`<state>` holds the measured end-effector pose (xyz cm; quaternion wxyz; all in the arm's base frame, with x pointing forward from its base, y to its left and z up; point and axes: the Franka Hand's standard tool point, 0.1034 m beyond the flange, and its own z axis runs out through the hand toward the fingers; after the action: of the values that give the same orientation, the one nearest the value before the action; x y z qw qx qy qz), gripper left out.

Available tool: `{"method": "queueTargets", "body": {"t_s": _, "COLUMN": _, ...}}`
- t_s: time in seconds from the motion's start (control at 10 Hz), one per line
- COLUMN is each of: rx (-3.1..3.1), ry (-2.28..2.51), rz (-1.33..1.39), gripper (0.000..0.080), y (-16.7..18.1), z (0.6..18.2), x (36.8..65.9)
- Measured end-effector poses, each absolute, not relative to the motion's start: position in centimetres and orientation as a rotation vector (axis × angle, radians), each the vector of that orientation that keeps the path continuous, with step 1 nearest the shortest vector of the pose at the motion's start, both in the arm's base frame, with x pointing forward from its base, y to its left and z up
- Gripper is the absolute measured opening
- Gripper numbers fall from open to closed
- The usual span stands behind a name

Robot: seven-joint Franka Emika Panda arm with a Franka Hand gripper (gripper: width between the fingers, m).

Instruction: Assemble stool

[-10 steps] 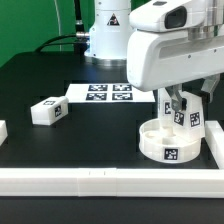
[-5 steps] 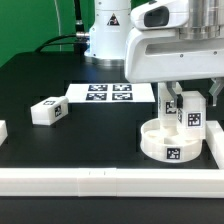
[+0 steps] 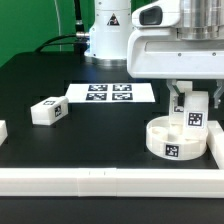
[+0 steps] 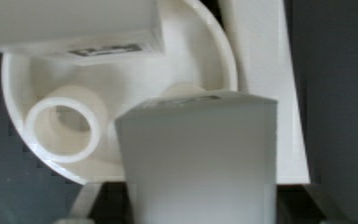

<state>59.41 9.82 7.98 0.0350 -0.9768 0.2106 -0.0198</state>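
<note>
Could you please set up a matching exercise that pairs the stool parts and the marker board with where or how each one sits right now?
Things:
1. seat
2. leg nearest the seat
3. leg far from the seat
4. marker board

States:
A. lying alone on the table, at the exterior view's left
B. flat, showing four tags
C. upright, clamped in the gripper
D. round, under the gripper, at the exterior view's right

Pairs: 1-D, 2-C, 3-A, 4-B
</note>
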Motion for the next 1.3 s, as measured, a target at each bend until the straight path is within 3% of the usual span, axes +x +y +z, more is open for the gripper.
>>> {"method": "queueTargets", "body": {"t_s": 0.8, "rx": -2.578, "ry": 1.566, "rz": 0.005, "gripper": 0.0341, "y": 10.61, "z": 7.93, "x": 59.32}}
{"method": "queueTargets", "body": {"t_s": 1.3, "rx": -2.362, "ry": 1.863, "rz": 0.042, "gripper": 0.0341, "y": 10.44, "z": 7.92, "x": 59.31}}
